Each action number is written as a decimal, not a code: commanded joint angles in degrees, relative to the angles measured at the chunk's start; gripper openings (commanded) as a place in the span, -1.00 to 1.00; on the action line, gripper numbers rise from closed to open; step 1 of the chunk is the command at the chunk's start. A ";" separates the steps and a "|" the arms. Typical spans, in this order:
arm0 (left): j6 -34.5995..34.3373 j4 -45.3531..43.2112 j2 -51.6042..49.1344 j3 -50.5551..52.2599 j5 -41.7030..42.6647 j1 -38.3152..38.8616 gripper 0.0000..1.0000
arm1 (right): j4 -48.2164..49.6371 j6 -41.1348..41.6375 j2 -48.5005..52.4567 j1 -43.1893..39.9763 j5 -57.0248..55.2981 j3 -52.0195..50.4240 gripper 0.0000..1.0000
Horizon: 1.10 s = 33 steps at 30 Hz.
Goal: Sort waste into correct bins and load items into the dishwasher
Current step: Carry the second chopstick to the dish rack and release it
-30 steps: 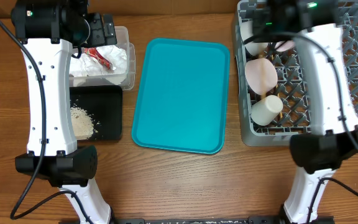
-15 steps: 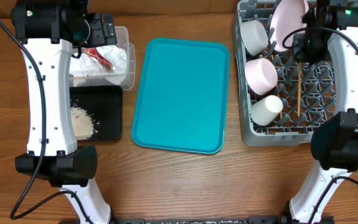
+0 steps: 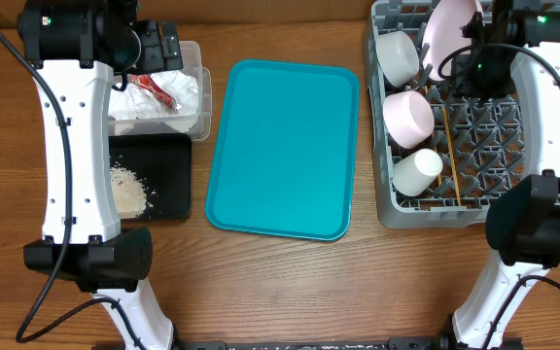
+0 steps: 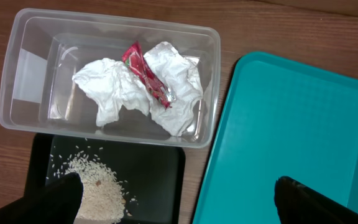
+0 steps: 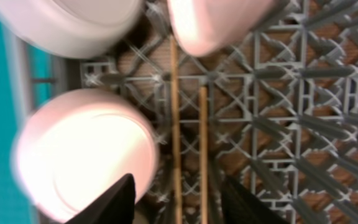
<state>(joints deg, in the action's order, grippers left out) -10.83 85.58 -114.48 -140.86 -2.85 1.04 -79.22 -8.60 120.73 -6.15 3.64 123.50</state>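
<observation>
The grey dish rack [image 3: 552, 107] holds a white bowl [image 3: 397, 56], a pink plate [image 3: 452, 34], a pink bowl [image 3: 408, 115], a white cup [image 3: 417, 172] and two chopsticks [image 3: 452, 146]. My right gripper [image 3: 472, 66] hovers open over the rack's far part. In the right wrist view the chopsticks [image 5: 174, 124] lie flat on the rack lattice [image 5: 291, 93] between my open fingers [image 5: 180, 205], beside the pink bowl [image 5: 86, 149]. My left gripper [image 4: 185, 205] is open and empty above the clear tub [image 4: 23, 74], which holds napkins [image 4: 117, 93] and a red packet [image 4: 146, 74].
The black tray [image 3: 163, 165] with a rice heap [image 3: 129, 190] sits in front of the clear tub [image 3: 200, 58]. The teal tray [image 3: 285, 146] lies between bins and rack. In the left wrist view the rice [image 4: 98, 186] and teal tray [image 4: 291, 137] show below.
My right arm swung off the rack's middle to its right side, uncovering the dishes. One chopstick now lies slightly further left on the rack. The left arm has not moved.
</observation>
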 commanded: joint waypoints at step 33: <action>-0.98 -0.13 0.24 -0.90 -0.55 0.15 1.00 | -17.81 10.80 -28.59 2.27 13.79 25.51 1.00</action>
<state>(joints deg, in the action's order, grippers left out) -10.83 85.58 -114.48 -140.86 -2.87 1.04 -97.17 1.50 93.78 -3.73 18.94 148.86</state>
